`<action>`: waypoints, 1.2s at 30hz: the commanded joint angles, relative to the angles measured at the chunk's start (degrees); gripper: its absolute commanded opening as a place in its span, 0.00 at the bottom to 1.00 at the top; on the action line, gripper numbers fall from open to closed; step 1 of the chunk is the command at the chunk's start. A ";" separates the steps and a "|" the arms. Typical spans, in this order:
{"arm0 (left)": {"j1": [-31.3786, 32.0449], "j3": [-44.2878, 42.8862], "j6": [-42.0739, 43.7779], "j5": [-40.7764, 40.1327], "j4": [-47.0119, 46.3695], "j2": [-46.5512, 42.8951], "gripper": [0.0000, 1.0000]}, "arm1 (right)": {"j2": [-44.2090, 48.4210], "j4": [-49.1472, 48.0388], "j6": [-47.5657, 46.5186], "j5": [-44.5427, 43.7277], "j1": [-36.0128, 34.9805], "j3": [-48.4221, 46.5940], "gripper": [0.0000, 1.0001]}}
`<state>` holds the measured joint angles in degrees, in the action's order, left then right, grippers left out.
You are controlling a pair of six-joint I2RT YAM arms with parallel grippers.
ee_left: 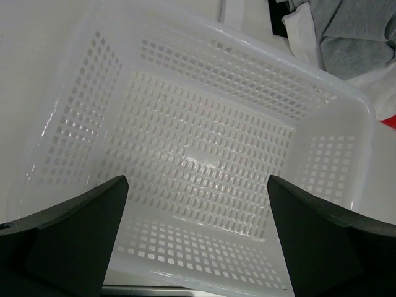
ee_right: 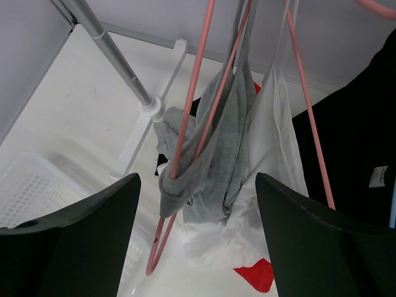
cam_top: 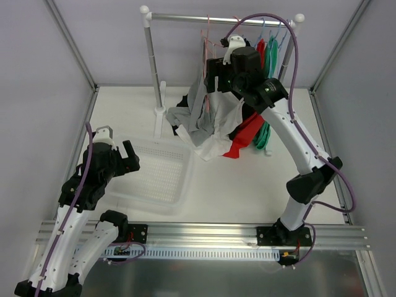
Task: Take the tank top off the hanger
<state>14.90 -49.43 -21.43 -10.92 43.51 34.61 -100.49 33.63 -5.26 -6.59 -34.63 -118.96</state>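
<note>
Two sets of jaws, both released. Up at the rail (cam_top: 216,18), the grey tank top (ee_right: 229,130) hangs on a pink hanger (ee_right: 201,68), long axis top to bottom, straps up, fabric bunched low round the wire. Right jaws stand spread to either side of it, gripping nothing. Left jaws gape over the white basket (ee_left: 322,161) on the bench (cam_top: 247,185).

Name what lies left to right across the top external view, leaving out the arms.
white perforated basket → grey tank top → red garment → green garment
</note>
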 commanded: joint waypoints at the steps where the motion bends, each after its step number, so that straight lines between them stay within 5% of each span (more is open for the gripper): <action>1: -0.66 0.04 1.30 1.16 -1.85 1.86 0.99 | -2.07 -1.46 -1.51 -2.90 -1.23 -7.15 0.80; 5: -0.57 0.12 1.48 1.51 -1.93 2.22 0.99 | -5.68 -2.25 -2.21 -5.44 -1.66 -10.24 0.76; 20: -0.57 0.21 1.74 2.92 -2.37 1.87 0.99 | -12.80 -7.35 -3.27 -14.59 -3.42 -12.35 0.23; 30: -0.66 0.39 2.01 3.80 -2.64 1.60 0.99 | -9.73 -9.89 -2.48 -16.26 -4.30 -12.44 0.01; 36: -0.57 0.39 2.01 3.97 -2.72 1.34 0.99 | -8.50 -10.78 -3.71 -15.91 -4.22 -13.23 0.00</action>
<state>14.90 -49.21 -20.27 -7.73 42.28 36.32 -113.86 27.86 -8.32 -20.86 -38.57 -128.92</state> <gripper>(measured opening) 0.986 0.044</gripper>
